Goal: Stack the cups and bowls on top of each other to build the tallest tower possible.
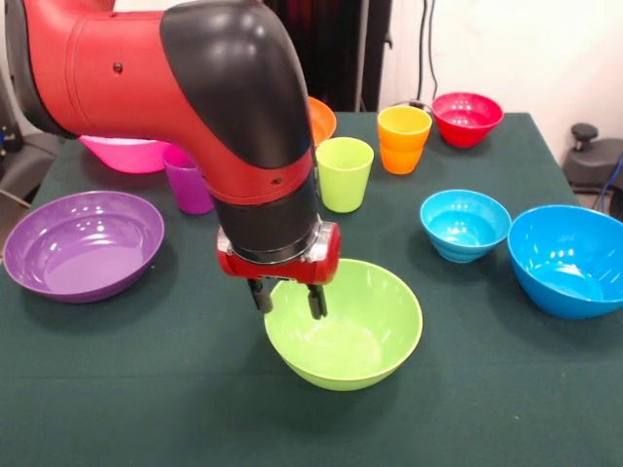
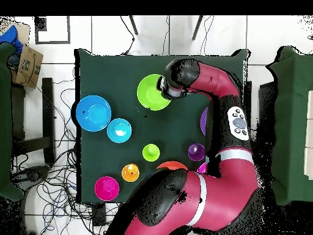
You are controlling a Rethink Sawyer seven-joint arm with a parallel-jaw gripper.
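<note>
Straddling the lime green bowl's (image 1: 344, 324) rim near the table's (image 1: 117, 409) front edge: gripper (image 1: 290, 298), fingers fully open, apparently positioned to pinch it.

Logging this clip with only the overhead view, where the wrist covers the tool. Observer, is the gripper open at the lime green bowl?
Observer: Open. The gripper straddles the rim of the lime green bowl, one finger outside and one inside.
Operator: Is the bowl lifted?
Observer: No, it looks to rest upright on the table.
Operator: The arm hides most of the purple bowl from me. Anything stacked in it?
Observer: Nothing. The shallow purple bowl is empty.
</note>
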